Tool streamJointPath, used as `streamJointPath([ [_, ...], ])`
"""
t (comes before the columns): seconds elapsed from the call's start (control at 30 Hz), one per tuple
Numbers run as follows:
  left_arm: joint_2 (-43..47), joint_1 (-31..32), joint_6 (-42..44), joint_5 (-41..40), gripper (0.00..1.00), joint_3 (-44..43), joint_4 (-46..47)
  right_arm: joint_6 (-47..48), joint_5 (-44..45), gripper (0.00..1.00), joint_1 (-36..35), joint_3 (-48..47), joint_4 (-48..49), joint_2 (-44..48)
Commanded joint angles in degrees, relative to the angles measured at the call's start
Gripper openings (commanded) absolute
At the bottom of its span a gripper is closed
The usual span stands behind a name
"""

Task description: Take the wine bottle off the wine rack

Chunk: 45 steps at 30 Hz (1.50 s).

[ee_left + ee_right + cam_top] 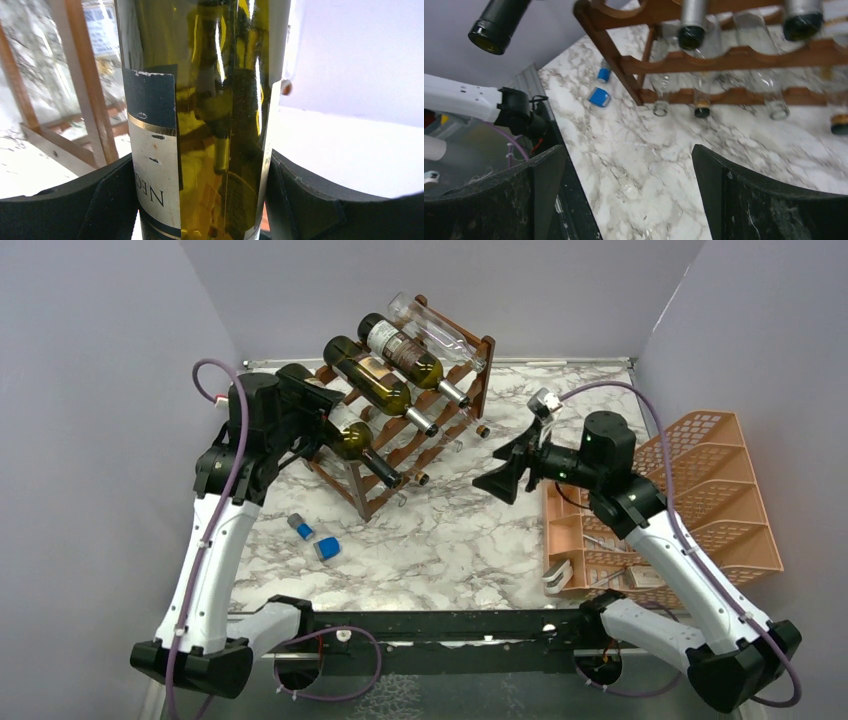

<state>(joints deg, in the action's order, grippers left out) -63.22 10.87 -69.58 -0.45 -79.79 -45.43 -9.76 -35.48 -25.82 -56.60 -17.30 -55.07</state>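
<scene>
Table (pixel 450 540): marble top, both arm bases at its near edge.

Wine rack (pixel 486 365): sits toward the far-left corner, turned at an angle, bottle necks pointing to the table's middle. Three other bottles (pixel 375 380) lie on the upper tier.

Wine bottle (pixel 352 440): the green one at the rack's left end. Its long axis runs from the base at far left to the neck at near right. From the right wrist, its mouth shows above and outside the rack's corner post. You cannot tell whether the body rests on a rail.

Left gripper (pixel 200 200): clenched across the labelled body, with a pad (pixel 100 200) pressed on either side. This is your working arm and it already holds the bottle.

Right gripper (pixel 503 465): spread wide, holding nothing, hovering over mid-table well apart from the rack and facing the necks.

Judgement: the lift-out is the step in hand. Bring the bottle neck-first toward the right gripper, which is to take it. Watch that the neck clears the corner post.
</scene>
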Motion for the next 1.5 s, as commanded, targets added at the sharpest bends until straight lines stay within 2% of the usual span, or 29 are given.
streamJointPath([
  [0.0,4.51,0.02,-4.48,8.65,0.47,-0.43,6.62,1.51,-7.69,1.0,-5.36,-0.04,14.68,-2.24],
  [0.13,6.02,0.02,-7.54,13.89,0.47,0.48,9.32,9.03,-3.85,1.0,-14.11,1.74,27.05,-4.82],
  [0.2,6.26,0.02,-7.92,15.51,0.47,-0.02,9.65,13.43,-4.08,1.0,-15.5,3.91,35.33,-6.31],
  [0.33,7.43,0.03,-9.2,17.93,0.47,0.67,9.89,24.97,-13.81,0.97,-16.51,9.83,55.43,-8.78],
  [0.43,8.16,0.02,-10.54,19.59,0.47,1.95,10.37,31.79,-19.06,0.9,-16.97,9.14,62.89,-12.0],
  [0.63,8.67,0.02,-13.66,21.34,0.47,4.37,12.21,34.6,-18.08,0.91,-20.26,4.66,72.82,-17.58],
  [0.8,9.07,0.03,-15.81,21.05,0.47,6.04,12.62,36.92,-17.89,0.87,-24.59,1.55,77.11,-21.49],
  [0.87,9.05,0.02,-17.14,21.78,0.47,7.25,13.19,37.99,-18.08,0.84,-25.94,0.26,77.74,-23.07],
  [0.97,9.14,0.02,-19.03,22.93,0.47,8.75,14.34,38.38,-19.62,0.73,-26.77,-0.84,79.25,-25.44],
  [1.23,9.31,0.02,-19.96,22.42,0.46,8.46,14.77,37.84,-19.86,0.67,-27.44,-2.62,85.9,-30.68],
  [1.47,9.5,0.02,-20.46,22.12,0.46,8.06,14.7,37.02,-13.93,0.62,-27.44,-3.48,91.48,-34.47],
])
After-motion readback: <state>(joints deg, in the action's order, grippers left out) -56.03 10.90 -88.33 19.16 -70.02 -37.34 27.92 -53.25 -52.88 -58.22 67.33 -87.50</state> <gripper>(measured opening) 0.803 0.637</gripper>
